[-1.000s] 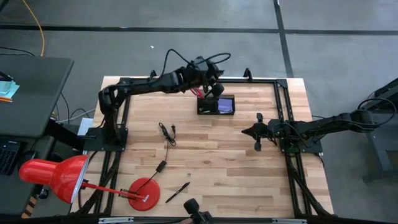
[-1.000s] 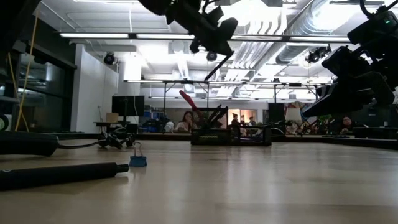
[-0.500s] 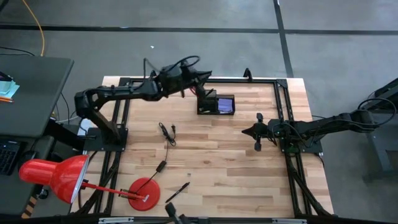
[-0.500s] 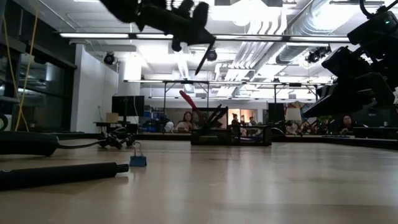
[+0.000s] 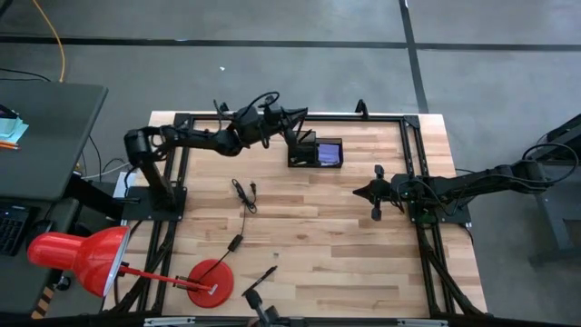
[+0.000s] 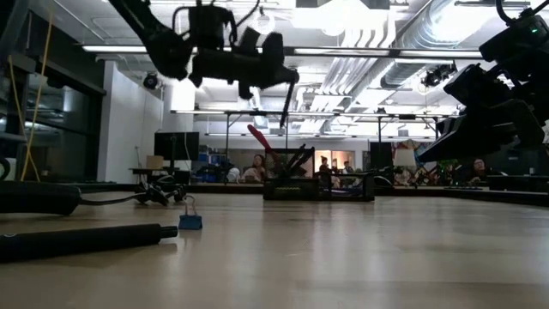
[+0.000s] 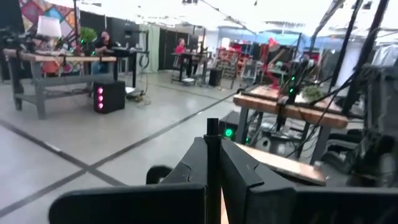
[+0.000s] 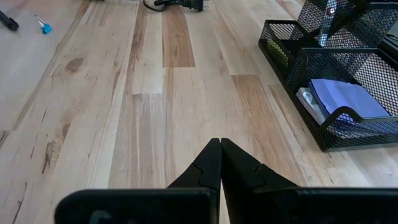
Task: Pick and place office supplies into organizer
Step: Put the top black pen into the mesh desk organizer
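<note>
Your left gripper (image 6: 284, 96) pinches a slim black pen (image 6: 284, 103) above the organizer (image 5: 316, 152) at the bench's (image 5: 345, 236) far edge; centre it over the taller cup section holding the red-handled scissors (image 6: 260, 140) before lowering. The right gripper (image 5: 376, 193) waits mid-bench, fingers pressed together. Another pen (image 5: 260, 280) lies near the red lamp base (image 5: 210, 282), in front of a black cable (image 5: 243, 195); an open workshop surrounds.
</note>
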Motion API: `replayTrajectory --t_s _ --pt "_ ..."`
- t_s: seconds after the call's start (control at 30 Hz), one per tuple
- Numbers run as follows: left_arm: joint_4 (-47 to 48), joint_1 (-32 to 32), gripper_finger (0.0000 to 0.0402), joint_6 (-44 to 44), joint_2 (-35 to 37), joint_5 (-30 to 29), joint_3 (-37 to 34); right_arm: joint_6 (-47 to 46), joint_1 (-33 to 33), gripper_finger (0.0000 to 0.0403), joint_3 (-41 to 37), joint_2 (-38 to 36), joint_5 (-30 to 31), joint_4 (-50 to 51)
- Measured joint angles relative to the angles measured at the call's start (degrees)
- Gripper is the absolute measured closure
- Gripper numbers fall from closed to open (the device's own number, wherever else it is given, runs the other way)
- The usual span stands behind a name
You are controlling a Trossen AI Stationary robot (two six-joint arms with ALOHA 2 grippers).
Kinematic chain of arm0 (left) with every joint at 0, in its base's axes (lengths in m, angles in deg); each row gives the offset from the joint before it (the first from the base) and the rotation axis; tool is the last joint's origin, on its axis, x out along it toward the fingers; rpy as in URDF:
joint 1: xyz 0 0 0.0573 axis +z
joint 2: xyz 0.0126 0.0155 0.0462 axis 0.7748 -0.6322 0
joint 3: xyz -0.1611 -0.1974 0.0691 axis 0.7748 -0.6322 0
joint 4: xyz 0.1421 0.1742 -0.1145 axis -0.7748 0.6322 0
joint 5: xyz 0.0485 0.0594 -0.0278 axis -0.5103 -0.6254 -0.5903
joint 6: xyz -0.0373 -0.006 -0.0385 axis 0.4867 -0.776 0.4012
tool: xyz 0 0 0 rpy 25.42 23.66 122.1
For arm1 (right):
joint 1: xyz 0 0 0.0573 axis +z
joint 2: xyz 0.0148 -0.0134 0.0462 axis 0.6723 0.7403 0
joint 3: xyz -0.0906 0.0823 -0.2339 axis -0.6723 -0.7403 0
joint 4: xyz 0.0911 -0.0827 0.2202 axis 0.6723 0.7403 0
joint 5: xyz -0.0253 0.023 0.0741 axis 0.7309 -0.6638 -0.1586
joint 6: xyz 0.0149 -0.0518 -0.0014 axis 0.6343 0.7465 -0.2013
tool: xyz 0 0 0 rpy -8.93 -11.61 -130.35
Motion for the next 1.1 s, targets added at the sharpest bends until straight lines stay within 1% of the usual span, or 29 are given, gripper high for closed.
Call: replayTrajectory --t_s 0.13,0.27,0.37,0.43,0.57,0.63,0.7,0.77,0.83,0.97,1.03,1.1 --pt "-1.6 0.1 0.0401 -0.4 -3.7 -0.2 0.0 0.0 0.0 0.0402 0.0 0.0 0.0 0.0" --pt "-7.6 0.6 0.0401 -0.7 -6.9 0.8 0.0 0.0 0.0 0.0402 0.0 0.0 0.0 0.0" --pt "-9.4 1.1 0.0401 -1.5 -9.0 1.2 0.0 0.0 0.0 0.0402 0.0 0.0 0.0 0.0" --pt "-9.2 1.6 0.0401 -1.5 -9.7 2.0 0.0 0.0 0.0 0.0402 0.0 0.0 0.0 0.0" --pt "-10.0 2.4 0.0401 -1.5 -10.3 5.6 0.0 0.0 0.0 0.0402 0.0 0.0 0.0 0.0" --pt "-10.5 2.6 0.0401 -1.5 -10.3 5.9 0.0 0.0 0.0 0.0402 0.0 0.0 0.0 0.0" --pt "-10.2 2.7 0.0401 -1.6 -10.3 6.5 0.0 0.0 0.0 0.0402 0.0 0.0 0.0 0.0" --pt "-10.0 2.7 0.0401 -4.8 -10.3 7.4 0.2 0.0 0.0 0.0402 0.0 0.0 0.0 0.0" --pt "-8.2 3.0 0.0401 -7.3 -10.3 6.4 0.8 0.0 0.0 0.0402 0.0 0.0 0.0 0.0" --pt "-0.3 3.9 0.0401 -7.3 -10.3 6.0 1.6 0.0 0.0 0.0402 0.0 0.0 0.0 0.0" --pt "0.7 4.3 0.0401 -7.3 -10.6 6.4 1.6 0.0 0.0 0.0402 0.0 0.0 0.0 0.0" --pt "0.7 4.7 0.0401 -6.7 -10.7 8.0 1.5 0.0 0.0 0.0402 0.0 0.0 0.0 0.0"
